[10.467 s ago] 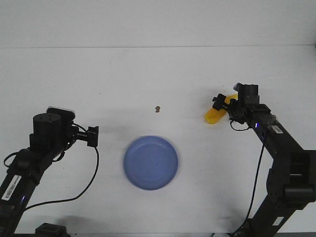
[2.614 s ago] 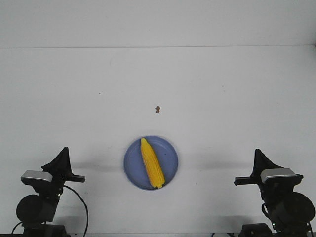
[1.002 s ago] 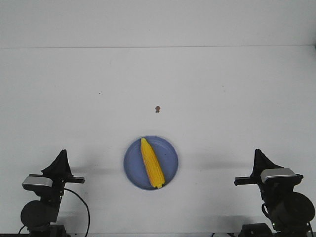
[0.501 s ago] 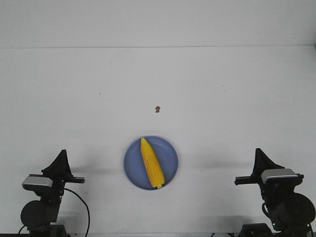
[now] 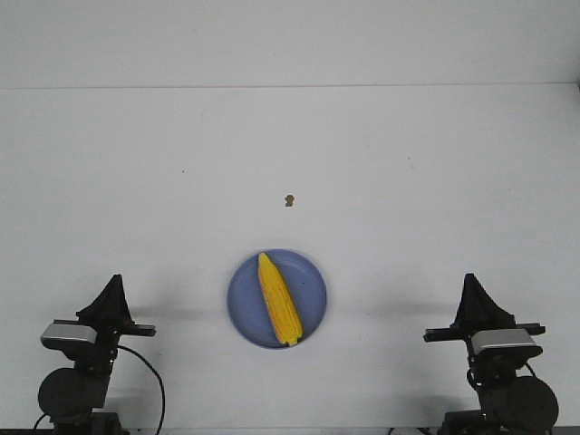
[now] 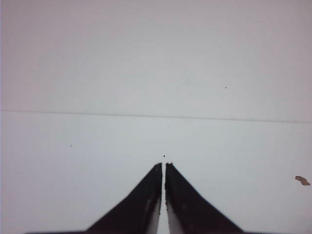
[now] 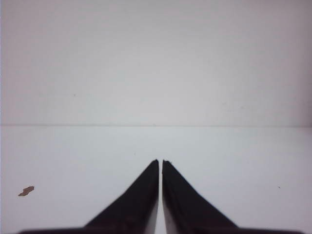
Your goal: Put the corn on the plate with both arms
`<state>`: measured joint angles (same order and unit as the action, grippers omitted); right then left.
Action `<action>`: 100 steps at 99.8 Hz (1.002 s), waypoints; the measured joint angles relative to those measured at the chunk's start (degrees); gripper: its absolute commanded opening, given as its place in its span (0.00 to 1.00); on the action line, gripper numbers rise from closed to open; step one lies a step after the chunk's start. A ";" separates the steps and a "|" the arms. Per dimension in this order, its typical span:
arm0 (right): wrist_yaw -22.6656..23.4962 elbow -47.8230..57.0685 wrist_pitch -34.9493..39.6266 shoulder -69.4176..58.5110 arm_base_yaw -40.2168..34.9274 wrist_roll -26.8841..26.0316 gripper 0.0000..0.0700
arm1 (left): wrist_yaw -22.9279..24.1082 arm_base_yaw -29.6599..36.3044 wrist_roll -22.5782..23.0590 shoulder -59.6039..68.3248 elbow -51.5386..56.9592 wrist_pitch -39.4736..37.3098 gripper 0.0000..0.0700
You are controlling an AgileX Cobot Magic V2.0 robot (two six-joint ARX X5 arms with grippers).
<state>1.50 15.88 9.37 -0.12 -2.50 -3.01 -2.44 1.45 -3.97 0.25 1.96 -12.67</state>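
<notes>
The yellow corn (image 5: 279,298) lies lengthwise on the round blue plate (image 5: 310,276) near the table's front centre. My left gripper (image 5: 114,283) is folded back at the front left, far from the plate, its black fingers pressed together with nothing between them. My right gripper (image 5: 473,283) sits folded at the front right, likewise shut and empty. In the left wrist view the left gripper (image 6: 163,165) points over bare white table; in the right wrist view the right gripper (image 7: 160,161) does the same. Neither wrist view shows the corn or plate.
A tiny brown speck (image 5: 289,199) lies on the white table beyond the plate; it also shows as a brown speck (image 6: 302,180) in the left wrist view and a brown speck (image 7: 26,190) in the right wrist view. A white wall stands behind the table's far edge.
The right arm has shifted slightly left and lower at the front right over the last half second. The corn, plate and left arm have stayed put.
</notes>
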 measured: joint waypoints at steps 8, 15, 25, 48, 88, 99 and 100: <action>0.00 -2.14 -2.51 0.02 0.09 0.00 0.02 | 0.00 0.00 0.00 0.00 0.00 0.00 0.02; 0.00 -3.52 -2.82 0.04 0.31 -0.02 0.02 | 0.00 0.00 0.00 0.00 0.00 0.02 0.02; -0.02 -5.38 -4.26 0.02 0.33 -0.02 0.02 | 0.00 0.00 0.00 0.00 0.00 0.00 0.02; 0.00 -11.08 -14.45 0.04 0.31 -0.68 0.02 | 0.00 0.00 0.00 0.00 0.00 0.02 0.02; 0.00 -15.04 -19.58 0.04 0.31 -2.82 0.02 | 0.00 0.00 -0.02 0.00 0.00 0.00 0.02; -0.02 -15.04 -19.65 0.04 0.31 -2.84 0.02 | 0.00 0.00 0.00 0.00 0.00 0.02 0.02; 0.00 -15.04 -19.67 0.04 0.31 -2.84 0.02 | 0.00 0.00 0.00 0.00 0.00 0.02 0.02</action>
<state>1.50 0.84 -10.31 -0.08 -2.20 -5.85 -2.44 1.45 -3.97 0.25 1.96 -12.64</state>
